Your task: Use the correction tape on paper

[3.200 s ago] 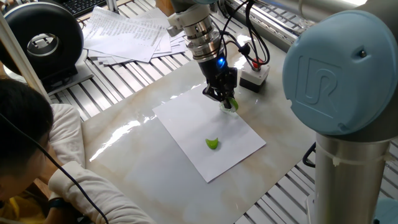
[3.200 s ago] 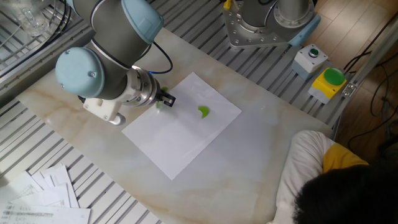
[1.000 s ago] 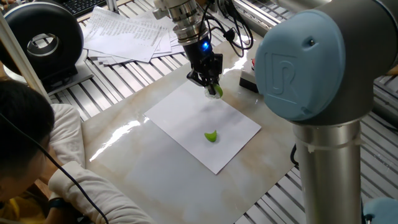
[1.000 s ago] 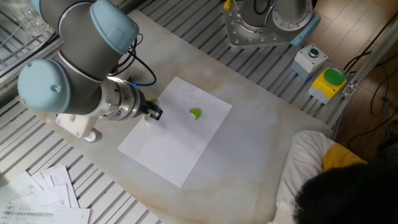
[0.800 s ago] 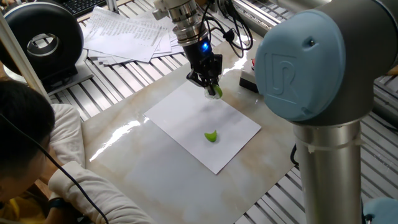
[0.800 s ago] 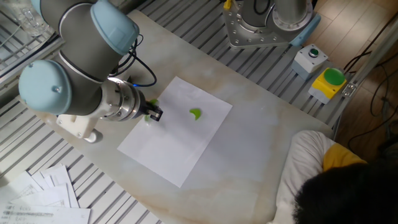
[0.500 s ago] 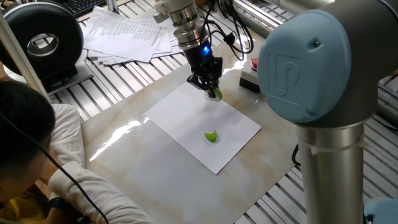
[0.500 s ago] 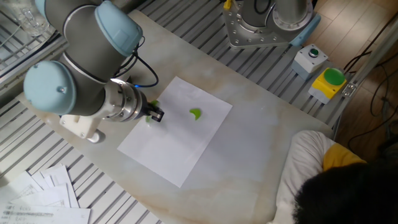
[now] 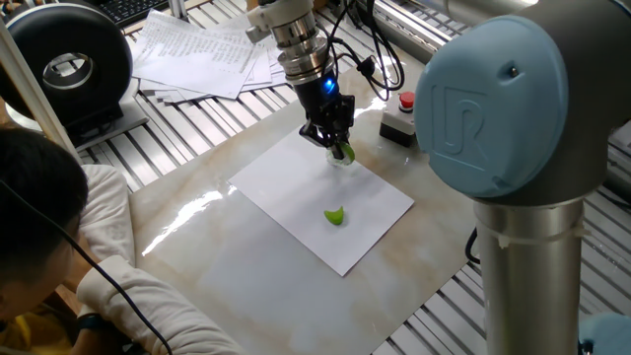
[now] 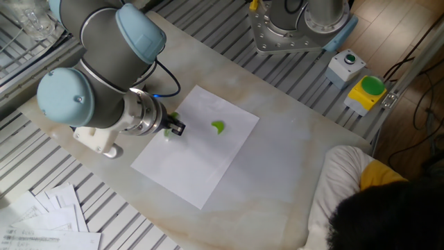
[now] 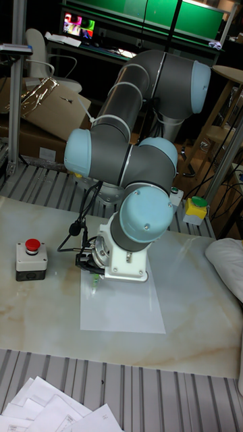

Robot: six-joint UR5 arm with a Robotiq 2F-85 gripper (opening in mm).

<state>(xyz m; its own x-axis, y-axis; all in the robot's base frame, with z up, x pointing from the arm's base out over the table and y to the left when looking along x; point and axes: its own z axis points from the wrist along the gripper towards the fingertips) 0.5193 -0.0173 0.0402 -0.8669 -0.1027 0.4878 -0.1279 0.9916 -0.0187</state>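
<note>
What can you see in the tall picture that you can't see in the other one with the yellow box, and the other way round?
Only the tall fixed view shows the grey box with a red button and the monitors at the back. Only the other fixed view shows the small green cap lying on the sheet. Both show the white sheet of paper, the marble table, the blue-jointed robot arm and its fingers shut on the green correction tape.

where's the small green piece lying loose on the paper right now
In one fixed view the green piece lies mid-sheet on the white paper, nearer the camera than the gripper, apart from it.
</note>
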